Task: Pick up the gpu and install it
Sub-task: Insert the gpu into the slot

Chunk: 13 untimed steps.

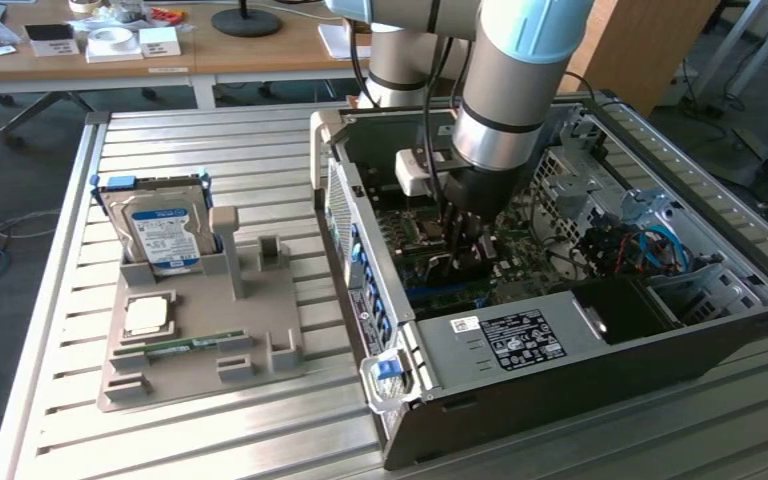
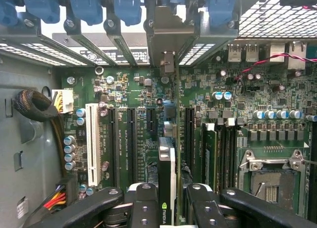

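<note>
NVIDIA logo on gpu (image 2: 167,188)

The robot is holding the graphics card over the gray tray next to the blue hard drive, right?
Not quite. The gripper holds the gpu inside the open computer case, above the motherboard, as the wrist view shows. The hard drive does stand on the gray tray.

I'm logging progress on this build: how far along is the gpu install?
Pickup looks done: the gripper is shut on the gpu, down inside the computer case, away from the parts holder. In hand: the card stands edge-on over the motherboard. Whether it is seated cannot be told; release remains.
</note>
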Each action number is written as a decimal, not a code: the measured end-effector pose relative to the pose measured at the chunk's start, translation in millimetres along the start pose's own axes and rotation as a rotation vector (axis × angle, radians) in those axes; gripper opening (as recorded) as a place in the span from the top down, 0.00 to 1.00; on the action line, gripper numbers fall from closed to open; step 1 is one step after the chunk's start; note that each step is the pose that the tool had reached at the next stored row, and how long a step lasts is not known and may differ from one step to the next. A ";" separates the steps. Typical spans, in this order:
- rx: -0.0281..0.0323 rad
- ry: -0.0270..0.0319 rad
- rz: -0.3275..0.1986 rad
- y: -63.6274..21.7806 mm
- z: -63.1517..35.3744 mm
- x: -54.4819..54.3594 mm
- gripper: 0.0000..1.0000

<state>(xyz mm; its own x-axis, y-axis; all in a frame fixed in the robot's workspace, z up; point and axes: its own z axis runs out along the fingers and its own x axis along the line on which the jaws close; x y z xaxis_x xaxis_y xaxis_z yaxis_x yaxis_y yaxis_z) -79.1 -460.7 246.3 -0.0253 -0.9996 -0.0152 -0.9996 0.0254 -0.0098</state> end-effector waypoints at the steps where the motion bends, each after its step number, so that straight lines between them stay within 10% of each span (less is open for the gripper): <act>1: 0.0000 0.0001 0.000 0.0 0.3 0.0 0.73; 13: -0.0001 0.0004 0.000 0.0 2.3 0.1 0.73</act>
<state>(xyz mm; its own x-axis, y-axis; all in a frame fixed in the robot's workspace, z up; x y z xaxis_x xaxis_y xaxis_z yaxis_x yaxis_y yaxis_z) -79.1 -460.7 244.0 -0.0253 -0.9996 -0.0148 -0.9996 0.0254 -0.0097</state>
